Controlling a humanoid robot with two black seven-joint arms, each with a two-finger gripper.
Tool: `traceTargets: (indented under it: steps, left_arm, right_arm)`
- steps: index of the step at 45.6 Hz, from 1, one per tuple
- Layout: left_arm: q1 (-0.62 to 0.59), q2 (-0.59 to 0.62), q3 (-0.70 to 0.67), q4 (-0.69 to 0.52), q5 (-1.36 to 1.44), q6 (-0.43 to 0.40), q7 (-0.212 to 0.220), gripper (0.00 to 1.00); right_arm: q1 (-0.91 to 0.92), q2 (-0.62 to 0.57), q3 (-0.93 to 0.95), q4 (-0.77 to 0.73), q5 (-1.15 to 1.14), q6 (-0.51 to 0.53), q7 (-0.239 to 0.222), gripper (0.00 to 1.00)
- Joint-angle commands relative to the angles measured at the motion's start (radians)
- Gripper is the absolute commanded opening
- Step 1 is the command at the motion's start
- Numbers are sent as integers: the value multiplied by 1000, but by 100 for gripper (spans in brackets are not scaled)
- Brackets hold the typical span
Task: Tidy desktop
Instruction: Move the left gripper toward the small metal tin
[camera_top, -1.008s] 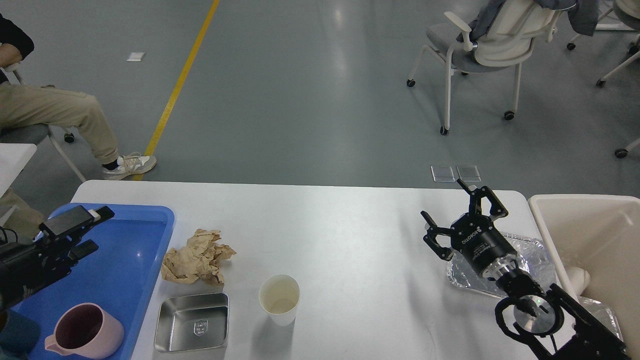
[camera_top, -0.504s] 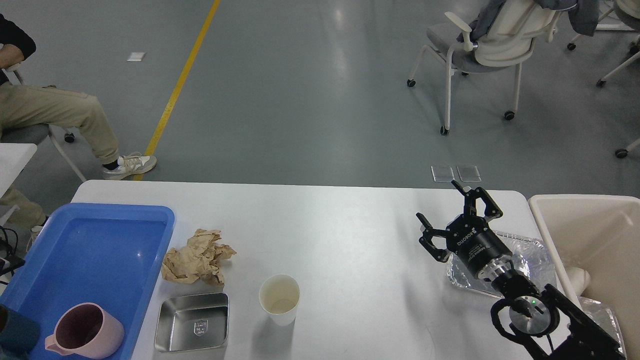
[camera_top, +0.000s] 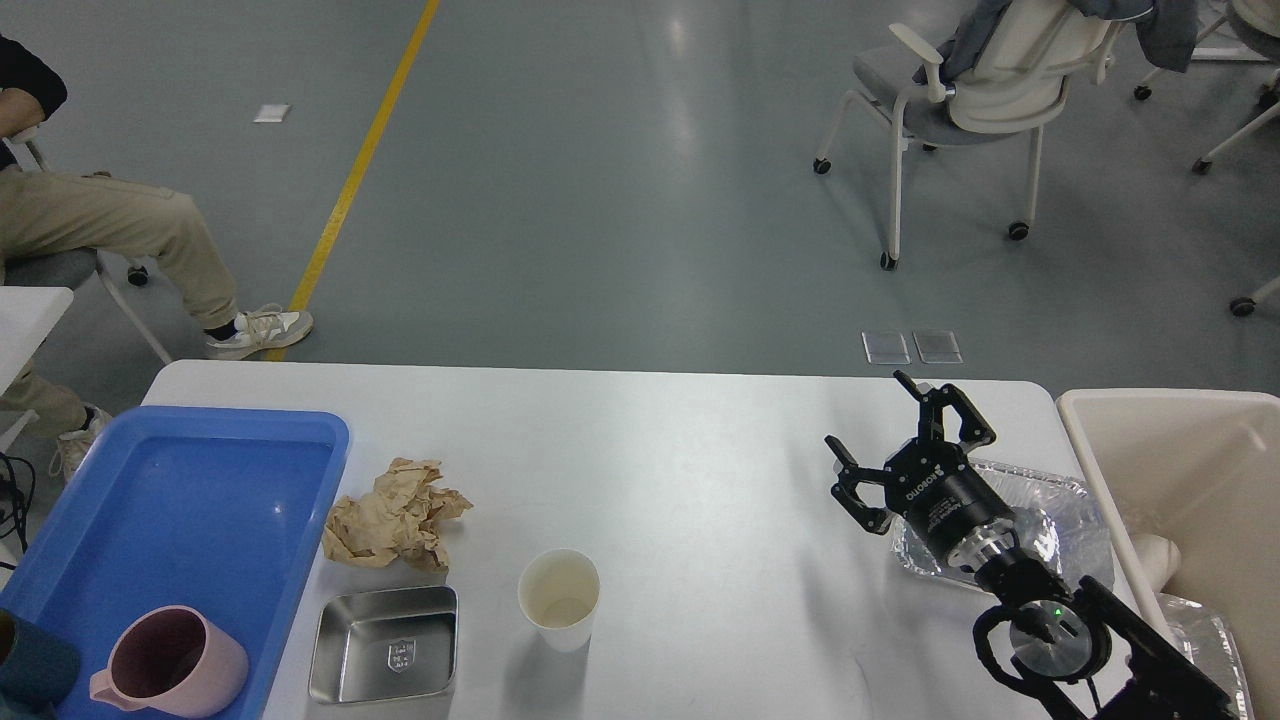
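Worktop (camera_top: 680, 470): white, glossy, long axis running 9-to-3 across the view, near edge out of view at the bottom. It carries everything still to be cleared.

Right gripper (camera_top: 895, 440): fingers (camera_top: 940, 410) spread wide, holding nothing, tips pointing toward roughly 11 o'clock. It hovers at the right part of the worktop, at the far-left corner of a foil tray (camera_top: 1060, 500); the wrist covers part of that tray. Whether anything touches the foil cannot be told.

Left gripper: not in view.

Loose items, all well apart from the right fingers, off toward 8–9 o'clock:
- paper cup (camera_top: 559, 598), upright, mouth up, empty as far as can be seen; nearest of the left-hand group.
- steel dish (camera_top: 385, 643), flat, just left of the cup.
- crumpled brown paper (camera_top: 393, 527), beside the rim of the blue tray (camera_top: 300, 425), no clear long axis.
- pink mug (camera_top: 172, 662) lies inside the blue tray, handle toward 8 o'clock.

Cream bin (camera_top: 1090, 440) stands at 3 o'clock, just beyond the worktop's right end.

Judgement: the foil tray is the thing next to hand. It lies toward 4 o'clock of the fingertips, behind them, long axis near 9-to-3, far end toward the bin. The right arm is the only one placed for it; the fingers would need to turn back and down. The cup is the likelier alternative, a long reach leftward.
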Motion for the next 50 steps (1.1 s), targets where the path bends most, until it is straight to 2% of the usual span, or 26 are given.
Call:
traceTargets:
  steps: [1, 4, 7, 12, 18, 27, 34, 38, 44, 47, 50]
  left_arm:
    - [-45, -19, -42, 27, 42, -100, 64, 97]
    - [-87, -25, -56, 44, 107, -131, 99, 97]
    - [-133, -44, -59, 61, 182, -154, 116, 97]
    - [-207, -116, -57, 113, 357, -191, 116, 97]
    - [-249, -228, -57, 197, 648, -204, 96, 97]
    - [-281, -350, -59, 291, 1105, -198, -20, 97]
    - [-328, -418, -54, 289, 1230, -212, -30, 97]
    - [-407, -453, -43, 288, 1346, -287, -48, 97]
    - [-439, -467, -40, 291, 1653, -296, -186, 97]
    - [-453, -487, -42, 289, 1812, -296, -237, 96]
    - [-457, -512, -40, 289, 1920, -296, -267, 96]
  right_arm:
    - [-7, 0, 1, 10, 0, -2, 0, 100]
    - [-7, 0, 1, 10, 0, -4, 0, 100]
    - [-10, 0, 2, 11, 0, -4, 0, 100]
    - [-10, 0, 5, 13, 0, -4, 0, 100]
    - [-10, 2, 8, 25, 0, -5, 0, 100]
    - [-12, 2, 13, 39, 0, -10, 0, 100]
    - [-12, 5, 14, 45, 0, -10, 0, 100]
    - [-12, 12, 18, 45, 0, -10, 0, 100]
    - [-12, 28, 18, 54, 0, -10, 0, 100]
    - [-12, 29, 18, 62, 0, -10, 0, 100]
    - [-10, 34, 19, 65, 0, -10, 0, 100]
